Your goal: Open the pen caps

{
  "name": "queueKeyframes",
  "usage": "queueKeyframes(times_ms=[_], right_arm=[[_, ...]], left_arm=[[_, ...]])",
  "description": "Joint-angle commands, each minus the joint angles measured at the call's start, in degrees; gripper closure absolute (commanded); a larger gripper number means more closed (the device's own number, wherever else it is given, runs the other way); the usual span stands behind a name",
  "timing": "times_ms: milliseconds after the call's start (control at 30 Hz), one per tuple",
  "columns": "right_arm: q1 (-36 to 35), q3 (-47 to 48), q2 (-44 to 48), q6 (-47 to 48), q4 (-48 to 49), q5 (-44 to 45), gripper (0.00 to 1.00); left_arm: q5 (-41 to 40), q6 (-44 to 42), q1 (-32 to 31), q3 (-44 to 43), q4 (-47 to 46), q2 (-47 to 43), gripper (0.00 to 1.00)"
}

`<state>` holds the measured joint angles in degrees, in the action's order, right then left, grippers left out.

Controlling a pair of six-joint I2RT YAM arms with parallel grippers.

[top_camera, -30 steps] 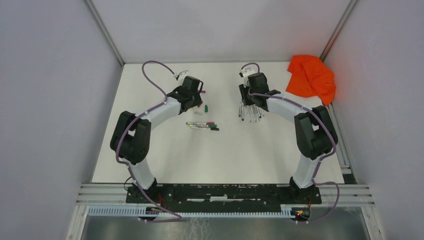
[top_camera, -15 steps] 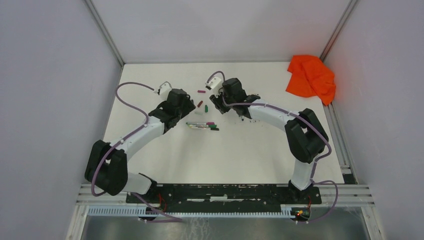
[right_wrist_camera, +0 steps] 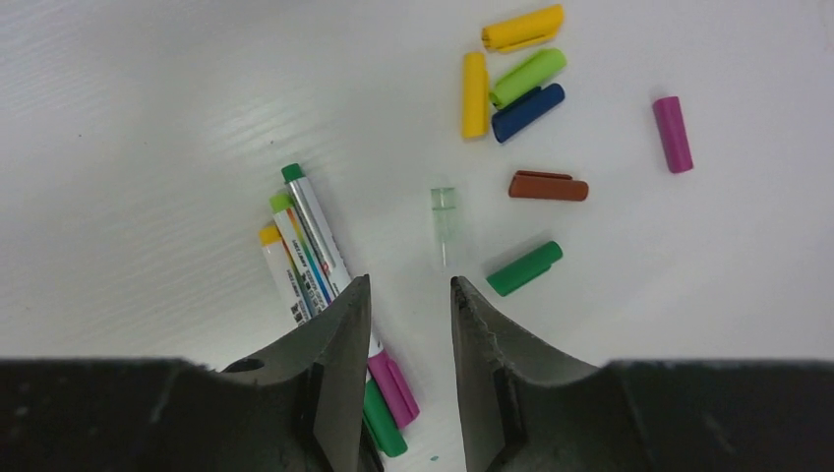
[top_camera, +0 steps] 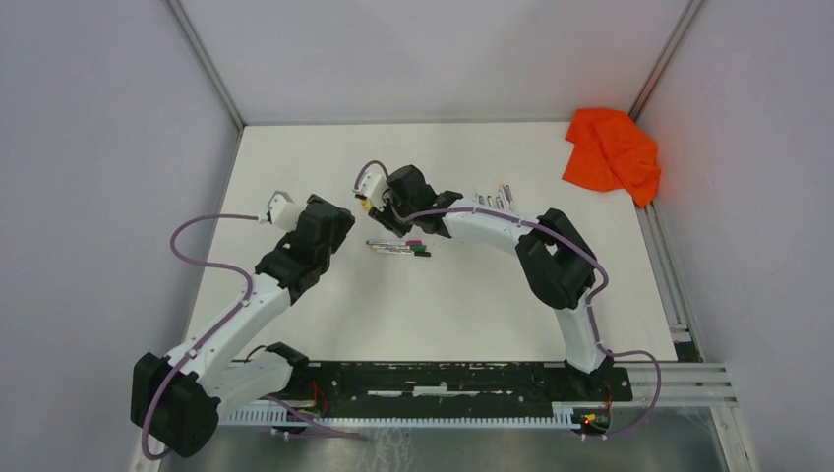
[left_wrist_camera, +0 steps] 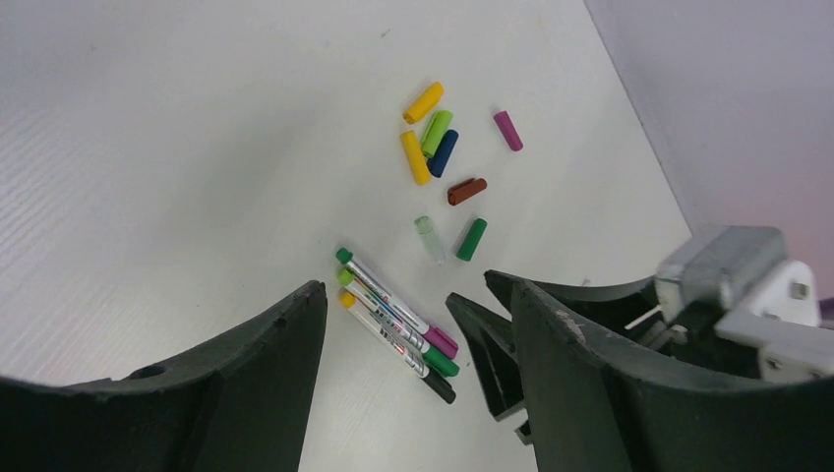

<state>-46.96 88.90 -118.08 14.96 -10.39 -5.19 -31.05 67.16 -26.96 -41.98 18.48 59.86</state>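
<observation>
Three capped pens (top_camera: 398, 247) lie side by side mid-table, with magenta, green and black caps at one end; they also show in the left wrist view (left_wrist_camera: 393, 320) and the right wrist view (right_wrist_camera: 300, 246). Loose caps lie beyond them: two yellow (right_wrist_camera: 475, 81), light green (right_wrist_camera: 528, 77), blue (right_wrist_camera: 528, 111), magenta (right_wrist_camera: 673, 134), brown (right_wrist_camera: 548, 186), clear (right_wrist_camera: 445, 221), dark green (right_wrist_camera: 524, 268). My right gripper (right_wrist_camera: 408, 285) is partly open and empty, low over the pens' capped ends (top_camera: 386, 211). My left gripper (left_wrist_camera: 413, 290) is wide open and empty, left of the pens (top_camera: 332, 228).
Several uncapped white-grey pen barrels (top_camera: 492, 200) lie behind the right arm. An orange cloth (top_camera: 612, 149) sits at the back right corner. My right gripper's fingers (left_wrist_camera: 487, 344) show in the left wrist view beside the pens.
The right gripper swung left from the barrel pile to above the capped pens and loose caps. The left gripper drew back toward me, left of the pens.
</observation>
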Motion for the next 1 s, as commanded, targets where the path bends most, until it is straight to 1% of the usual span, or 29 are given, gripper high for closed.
queueKeyframes(times_ms=[0, 167, 400, 967], right_arm=[[-1.44, 5.02, -2.88, 2.15, -2.31, -0.20, 0.60], [-2.69, 7.34, -5.17, 2.70, -3.33, -0.31, 0.61], [-3.31, 8.31, -7.29, 3.21, -3.84, -0.55, 0.63], [-3.27, 9.01, -10.39, 4.09, -4.46, -2.23, 0.65]], left_arm=[[-6.19, 7.33, 0.21, 1.12, 3.82, -5.64, 0.26], [-8.41, 8.54, 0.29, 1.69, 6.06, -9.96, 0.27], [-8.90, 9.73, 0.26, 1.99, 7.77, -12.46, 0.27], [-9.57, 10.99, 0.24, 2.77, 8.59, -13.98, 0.27]])
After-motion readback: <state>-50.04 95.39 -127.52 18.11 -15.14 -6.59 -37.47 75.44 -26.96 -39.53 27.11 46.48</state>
